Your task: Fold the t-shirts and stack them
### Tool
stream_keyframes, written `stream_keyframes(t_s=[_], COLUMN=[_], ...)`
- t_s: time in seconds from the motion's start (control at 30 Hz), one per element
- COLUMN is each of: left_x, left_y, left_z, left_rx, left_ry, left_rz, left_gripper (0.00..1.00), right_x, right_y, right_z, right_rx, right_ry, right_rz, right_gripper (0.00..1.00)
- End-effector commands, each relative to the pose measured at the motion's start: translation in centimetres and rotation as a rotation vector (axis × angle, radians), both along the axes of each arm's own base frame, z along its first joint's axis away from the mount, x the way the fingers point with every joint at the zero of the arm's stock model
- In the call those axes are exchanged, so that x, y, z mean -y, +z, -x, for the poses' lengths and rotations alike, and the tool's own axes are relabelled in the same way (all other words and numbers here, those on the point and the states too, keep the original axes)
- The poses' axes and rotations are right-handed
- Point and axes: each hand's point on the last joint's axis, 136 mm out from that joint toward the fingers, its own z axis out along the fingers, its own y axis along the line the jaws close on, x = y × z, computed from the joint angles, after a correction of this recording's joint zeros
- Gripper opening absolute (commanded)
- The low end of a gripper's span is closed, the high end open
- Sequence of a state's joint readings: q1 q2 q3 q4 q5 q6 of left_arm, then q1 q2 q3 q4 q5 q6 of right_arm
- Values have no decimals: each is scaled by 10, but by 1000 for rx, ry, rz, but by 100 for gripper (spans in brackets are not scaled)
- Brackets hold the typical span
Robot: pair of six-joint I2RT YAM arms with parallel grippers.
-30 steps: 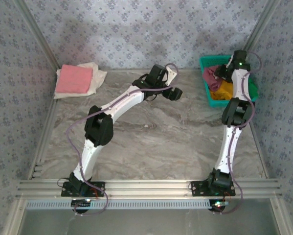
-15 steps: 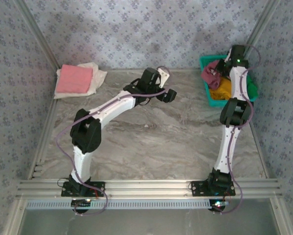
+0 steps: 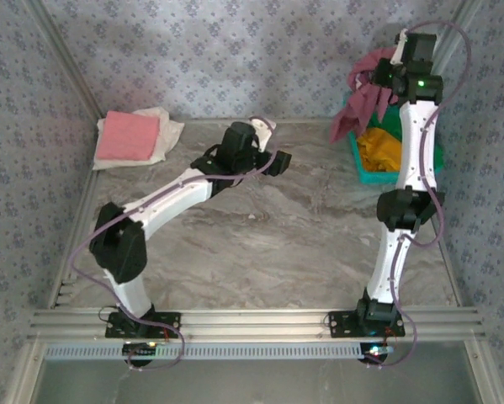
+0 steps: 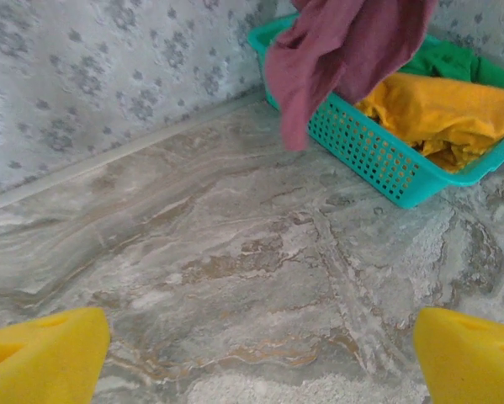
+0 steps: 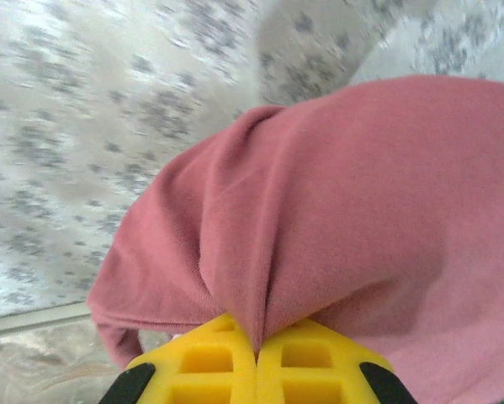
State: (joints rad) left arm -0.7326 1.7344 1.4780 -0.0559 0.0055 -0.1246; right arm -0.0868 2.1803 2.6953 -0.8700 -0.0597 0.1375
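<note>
Well, we see the right claw point(image 5: 256, 353) clenched on a fold of the maroon t-shirt point(image 3: 361, 97), its yellow pads pressed together with the cloth pinched between them. That shirt hangs in the air above the teal basket point(image 4: 378, 160), and its loose end dangles just outside the basket's left wall. We cannot make out any print on the cloth from these angles.

Inside the basket we find the orange t-shirt point(image 4: 437, 109) lying crumpled, with the green t-shirt point(image 4: 445, 61) tucked beside it on the side away from the hanging shirt.

Our left claw point(image 4: 252, 362) is released, its pads spread wide, grasping nothing. It hovers over bare marbled bench point(image 3: 260, 244) well to the left of the basket, facing toward it.

Much farther left of the basket, at the opposite back corner of the bench, the pink t-shirt point(image 3: 127, 136) lies folded on top of the cream t-shirt point(image 3: 166, 126).
</note>
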Motion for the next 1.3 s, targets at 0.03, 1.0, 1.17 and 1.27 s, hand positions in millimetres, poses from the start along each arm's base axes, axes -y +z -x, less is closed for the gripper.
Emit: stream_keyframes(t_s=[0.03, 1.0, 1.17, 1.27], left_x=[-42, -177, -135, -106], left_y=[78, -51, -97, -120], left_z=[14, 26, -16, -40], left_rx=[186, -9, -121, -153], left_ry=[74, 267, 140, 71], left_rz=[133, -42, -131, -178], left_gripper=[95, 97, 93, 93], right_x=[-62, -174, -148, -140], right_y=[104, -153, -201, -215], right_z=[73, 123, 129, 131], right_rx=[184, -277, -369, -398], right_ry=[97, 171, 115, 112], right_rz=[142, -106, -195, -199], right_gripper=[0, 88, 86, 84])
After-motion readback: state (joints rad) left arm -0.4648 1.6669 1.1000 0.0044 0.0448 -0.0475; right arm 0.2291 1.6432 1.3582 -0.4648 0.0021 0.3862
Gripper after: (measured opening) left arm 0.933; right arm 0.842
